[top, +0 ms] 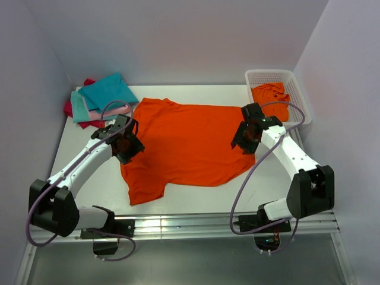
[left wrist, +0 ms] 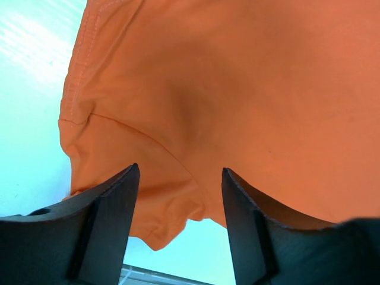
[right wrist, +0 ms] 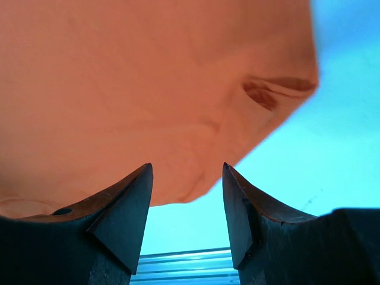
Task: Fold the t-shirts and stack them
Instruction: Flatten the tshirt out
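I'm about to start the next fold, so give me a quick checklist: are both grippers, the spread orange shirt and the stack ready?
1. Left gripper open, holding nothing: ok.
2. Right gripper open, holding nothing: ok.
3. Orange t-shirt spread out on the table: ok.
4. Fabric edge by the left gripper lying flat: not ok, it is puckered.
5. Folded stack apart from the spread shirt: cannot tell, their edges are close.
6. Basket holds another orange shirt: ok.

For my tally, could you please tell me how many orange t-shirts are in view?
2: one orange t-shirt spread flat mid-table, a second orange t-shirt crumpled in the white basket; more could hide beneath it.
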